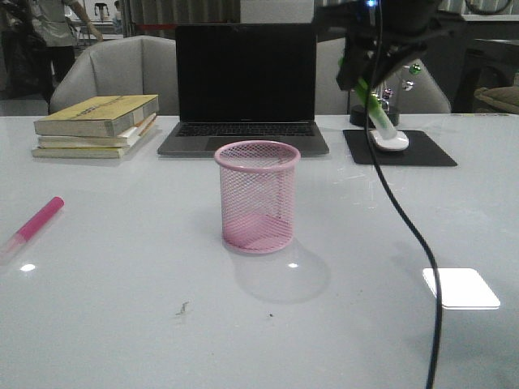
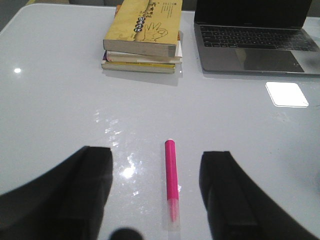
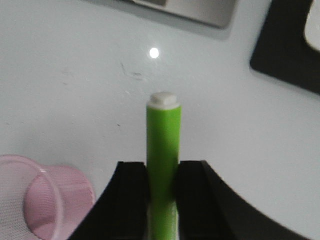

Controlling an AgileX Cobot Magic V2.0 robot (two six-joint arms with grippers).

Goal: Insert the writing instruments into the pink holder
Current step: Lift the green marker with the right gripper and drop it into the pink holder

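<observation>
Since your right tool (image 3: 162,187) is clenched on the green marker (image 3: 163,145) and held high above the worktop (image 1: 122,324), off to the right of and behind the pink holder (image 1: 257,197), the step in hand looks like carrying it over the cup's mouth. Bring the marker's lower end over the middle of the opening, not the rim, and tip it closer to upright before you lower; in the front view it hangs slanted. Let go only once the tip is well inside the mesh, so it cannot bounce off the rim or topple the light cup. Your left tool (image 2: 155,185) is released, fingers spread either side of the pink marker (image 2: 171,180), which lies flat on the worktop at the left, well apart from the holder.
</observation>
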